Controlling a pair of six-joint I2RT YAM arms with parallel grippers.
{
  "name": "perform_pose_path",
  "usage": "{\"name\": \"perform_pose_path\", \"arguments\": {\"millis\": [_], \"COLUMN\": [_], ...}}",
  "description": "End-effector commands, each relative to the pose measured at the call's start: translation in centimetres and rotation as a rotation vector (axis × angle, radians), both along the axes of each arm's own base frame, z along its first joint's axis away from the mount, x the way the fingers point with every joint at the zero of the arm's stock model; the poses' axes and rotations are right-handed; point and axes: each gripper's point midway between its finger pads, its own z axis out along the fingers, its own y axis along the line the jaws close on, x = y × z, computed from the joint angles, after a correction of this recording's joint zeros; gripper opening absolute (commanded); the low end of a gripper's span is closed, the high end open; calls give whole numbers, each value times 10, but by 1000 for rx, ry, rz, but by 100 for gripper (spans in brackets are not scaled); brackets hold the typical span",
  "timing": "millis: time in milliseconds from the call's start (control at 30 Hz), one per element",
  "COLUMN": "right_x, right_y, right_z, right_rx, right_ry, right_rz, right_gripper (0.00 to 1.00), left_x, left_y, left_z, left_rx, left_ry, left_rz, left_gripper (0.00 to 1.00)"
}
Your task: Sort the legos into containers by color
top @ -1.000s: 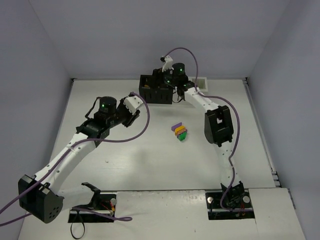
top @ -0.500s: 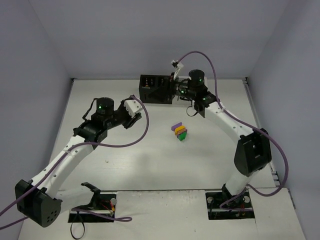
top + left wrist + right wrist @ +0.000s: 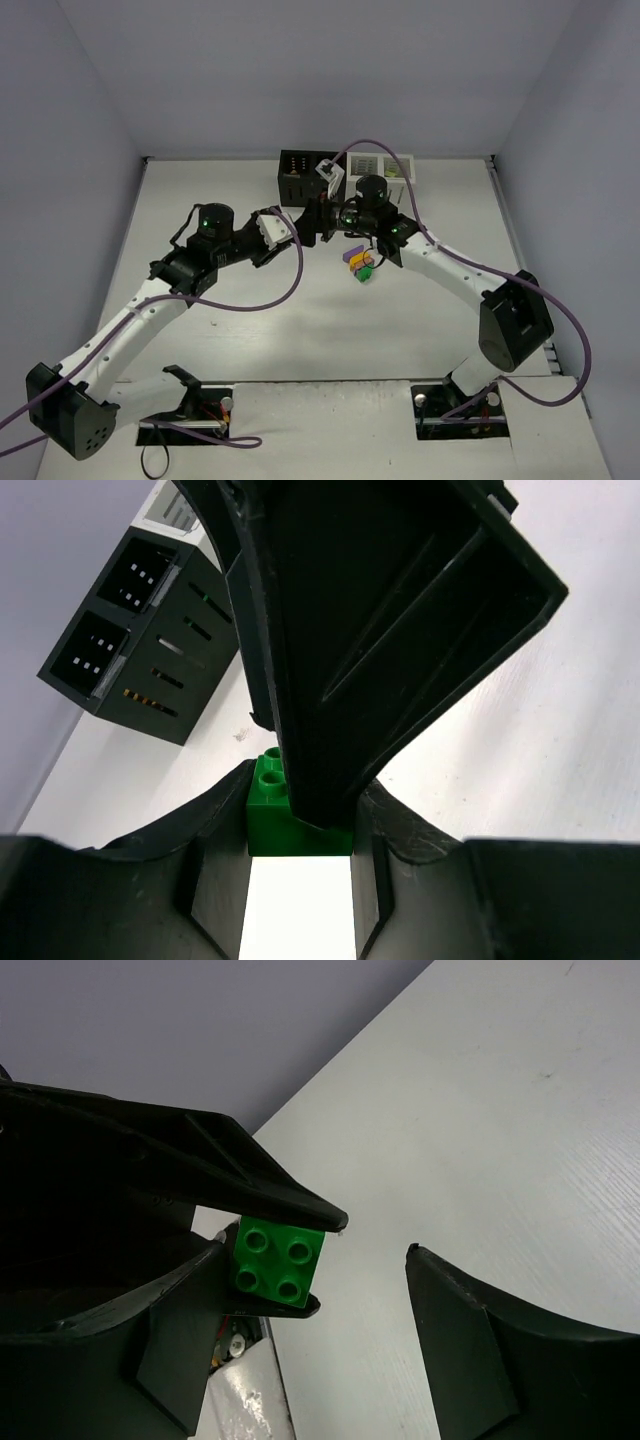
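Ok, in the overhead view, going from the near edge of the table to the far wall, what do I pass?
arm bases → pile of bricks → row of bins

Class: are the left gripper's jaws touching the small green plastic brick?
Touching. The left wrist view shows the small green plastic brick pinched between the jaws of the left gripper.

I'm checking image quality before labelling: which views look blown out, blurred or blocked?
Top external: evenly lit, soft shadows on the table. Left wrist: table blown out below the green brick; a finger of the right tool blocks much of the frame. Right wrist: brick sharp, no glare.
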Motion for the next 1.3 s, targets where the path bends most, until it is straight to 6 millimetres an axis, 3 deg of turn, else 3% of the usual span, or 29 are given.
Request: {"name": "perform_pose_path", "arguments": {"millis": [0, 233, 433, 633, 667, 733, 833, 933, 1000, 1100, 1267], "right_x": [-3, -7, -9, -8, -8, -7, -5, -4, -1, 8, 29], "right_y": [-1, 2, 7, 8, 8, 7, 4, 1, -1, -10, -28], "right_z": [41, 32, 25, 18, 17, 15, 13, 14, 14, 14, 18], "right_rx": [98, 83, 74, 57, 53, 39, 25, 21, 11, 0, -15], "right_ry": [-95, -80, -63, -42, -49, -50, -59, -72, -84, -90, -114], "right_rz": [-13, -14, -3, 0, 0, -11, -25, -35, -54, -91, -162], "right_gripper": [67, 63, 53, 31, 21, 7, 0, 0, 0, 0, 0], "left_x": [3, 4, 2, 0, 0, 1, 2, 3, 4, 5, 8], "left_y": [-6, -5, -8, -9, -9, -7, -7, -6, -5, -3, -1], "left_z": [25, 26, 24, 25, 24, 25, 27, 26, 27, 28, 30], "left_rx": [-30, -31, -27, -28, -27, -30, -33, -33, -34, -38, -52], "left_ry": [-94, -100, -96, -104, -103, -104, -108, -109, -110, -110, -102], "left_rz": [-28, -21, -36, -40, -38, -30, -23, -13, -5, 12, 48], "left_gripper": [12, 12, 13, 13, 14, 22, 26, 33, 46, 57, 63]}}
